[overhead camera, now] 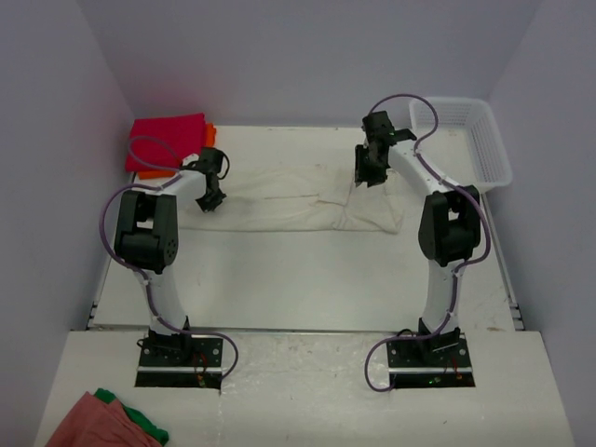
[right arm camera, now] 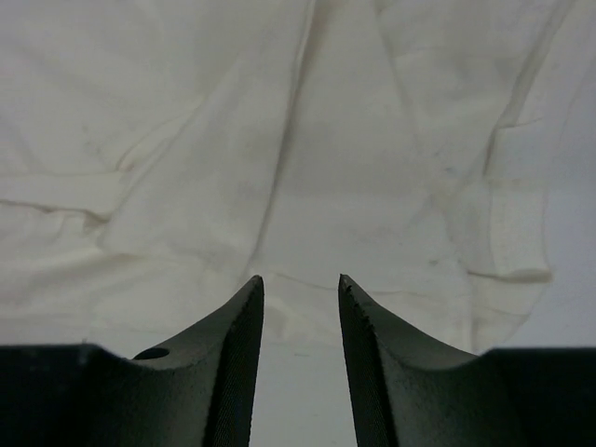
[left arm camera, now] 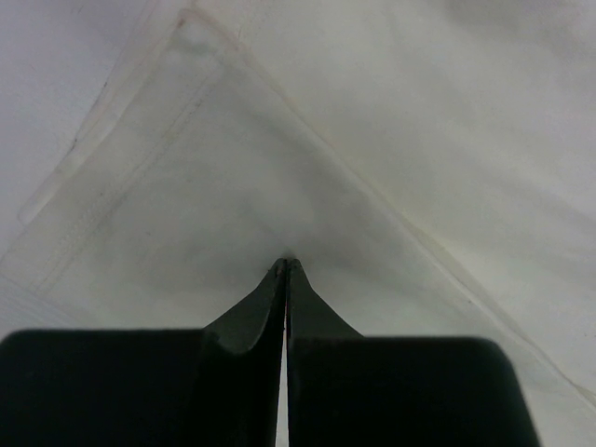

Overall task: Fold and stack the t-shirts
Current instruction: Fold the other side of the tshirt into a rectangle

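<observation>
Bare bench is lying open before the cream-white t-shirt, which is stretching across mid-bench. The left tool is clenching at its left edge, perhaps nipping cloth. The right tool is hovering half-spread and empty over its right end. The magenta-red t-shirt is sitting far-left.

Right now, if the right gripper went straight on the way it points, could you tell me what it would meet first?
The right gripper would likely meet the cream-white t-shirt first: the wrinkled cloth fills the view ahead of its open jaws, though how far off is unclear.
</observation>
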Robot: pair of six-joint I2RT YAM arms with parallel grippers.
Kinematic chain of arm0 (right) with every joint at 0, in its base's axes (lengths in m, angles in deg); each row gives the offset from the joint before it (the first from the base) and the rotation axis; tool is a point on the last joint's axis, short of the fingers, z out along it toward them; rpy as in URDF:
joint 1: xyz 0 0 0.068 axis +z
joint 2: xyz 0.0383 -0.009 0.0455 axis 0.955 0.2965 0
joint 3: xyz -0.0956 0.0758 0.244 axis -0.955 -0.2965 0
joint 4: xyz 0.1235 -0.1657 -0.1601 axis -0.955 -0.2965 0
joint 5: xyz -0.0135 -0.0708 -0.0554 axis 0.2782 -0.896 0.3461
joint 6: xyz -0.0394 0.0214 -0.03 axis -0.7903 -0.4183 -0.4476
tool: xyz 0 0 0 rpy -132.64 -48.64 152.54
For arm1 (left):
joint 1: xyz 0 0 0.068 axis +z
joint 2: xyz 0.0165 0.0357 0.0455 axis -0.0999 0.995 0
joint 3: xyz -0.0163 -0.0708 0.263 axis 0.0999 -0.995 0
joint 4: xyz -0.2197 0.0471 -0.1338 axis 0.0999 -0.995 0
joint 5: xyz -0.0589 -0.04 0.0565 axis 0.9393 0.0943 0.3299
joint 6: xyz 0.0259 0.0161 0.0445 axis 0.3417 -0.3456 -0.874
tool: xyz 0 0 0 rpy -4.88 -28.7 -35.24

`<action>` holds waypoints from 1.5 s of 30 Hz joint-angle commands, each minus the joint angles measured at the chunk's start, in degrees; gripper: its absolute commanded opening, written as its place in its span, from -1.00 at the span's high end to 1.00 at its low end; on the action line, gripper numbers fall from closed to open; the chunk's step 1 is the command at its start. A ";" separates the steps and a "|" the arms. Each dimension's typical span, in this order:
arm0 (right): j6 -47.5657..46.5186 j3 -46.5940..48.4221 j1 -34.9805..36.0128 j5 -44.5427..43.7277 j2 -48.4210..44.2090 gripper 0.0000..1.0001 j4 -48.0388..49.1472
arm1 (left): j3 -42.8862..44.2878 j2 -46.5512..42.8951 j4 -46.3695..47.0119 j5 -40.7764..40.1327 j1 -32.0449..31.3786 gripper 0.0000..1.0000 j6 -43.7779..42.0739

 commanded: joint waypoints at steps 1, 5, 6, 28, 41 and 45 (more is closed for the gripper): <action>3.36 -6.03 1.67 9.19 -7.08 0.21 6.81 | -0.69 -2.42 0.05 0.01 -0.89 1.00 -0.63; 3.63 -6.48 2.02 12.10 -6.30 -0.07 5.23 | -0.95 -3.13 0.05 0.71 -1.24 1.00 -0.80; 3.72 -6.83 2.02 12.63 -6.03 -0.11 5.23 | -1.04 -3.39 0.14 0.80 -1.33 1.00 -0.89; 6.53 -11.58 1.94 17.11 0.12 0.05 9.80 | -1.48 -3.92 0.58 1.06 -1.24 1.00 -1.59; 6.80 -7.01 2.02 17.55 5.04 0.34 9.54 | -1.92 -4.09 1.02 1.15 -1.24 1.00 -1.94; 6.54 -6.66 1.94 17.47 4.96 0.53 9.80 | -1.66 -3.83 1.20 1.41 -1.24 1.00 -1.94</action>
